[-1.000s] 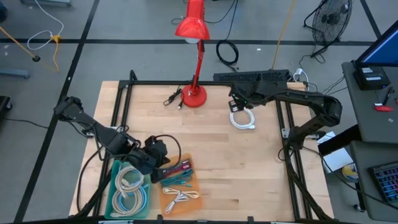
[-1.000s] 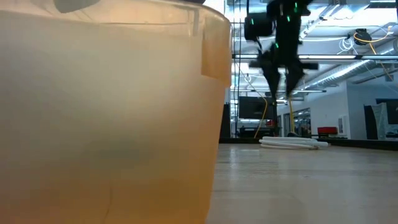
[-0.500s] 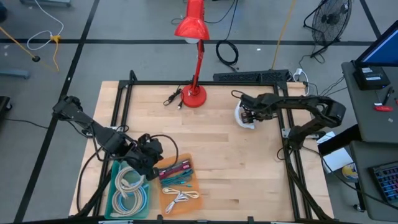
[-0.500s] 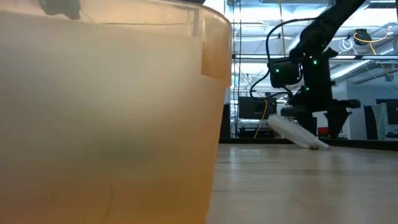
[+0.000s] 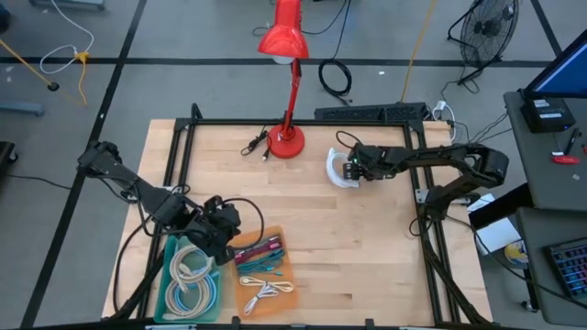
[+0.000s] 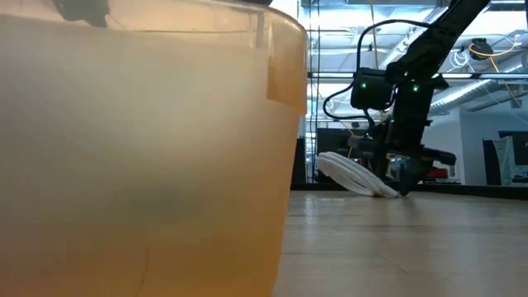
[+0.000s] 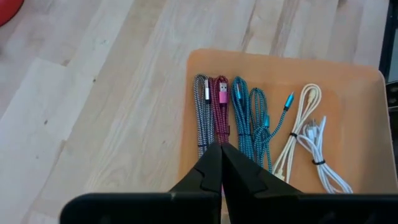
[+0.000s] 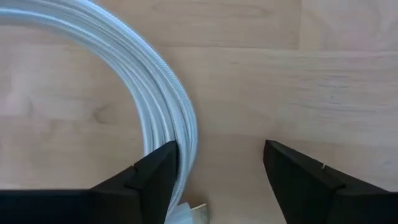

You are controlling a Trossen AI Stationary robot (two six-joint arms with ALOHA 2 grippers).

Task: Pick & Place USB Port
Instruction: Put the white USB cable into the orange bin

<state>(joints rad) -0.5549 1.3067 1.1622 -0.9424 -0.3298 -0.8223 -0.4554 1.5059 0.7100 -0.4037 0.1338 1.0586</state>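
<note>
A white coiled USB cable [image 5: 337, 170] lies on the far right part of the table; in the low view the coil [image 6: 356, 173] stands tilted. My right gripper [image 5: 356, 168] is down at the coil's right side, open [image 8: 221, 155]. My left gripper [image 5: 234, 240] is shut [image 7: 221, 149] and hovers over the orange tray [image 5: 275, 295] at the near left. Below its tips lie braided grey, magenta and teal cables [image 7: 239, 118] and white ones [image 7: 308, 137]. It does not touch them. My right gripper touches the white coil with one finger only [image 8: 158, 165]; the strands [image 8: 186, 134] run against that fingertip and pass behind it. The other finger [image 8: 292, 165] stands apart over bare wood. The fingers come from above. The coil's gripper-side edge [image 6: 386, 192] is on the table and its opposite edge [image 6: 328, 159] is raised.
A teal tray [image 5: 167, 275] with pale coiled cables sits left of the orange tray, whose wall [image 6: 140, 165] fills the low view's left. A red desk lamp [image 5: 287, 137] and a black cable [image 5: 255, 145] stand at the far middle. Black frame rails [image 5: 417, 183] border the table.
My right gripper came down from above the far edge onto the white coil, then moved toward the table's left. The coil slid left with it and tipped from lying flat to tilted, its left edge lifted and its right edge staying on the table.
</note>
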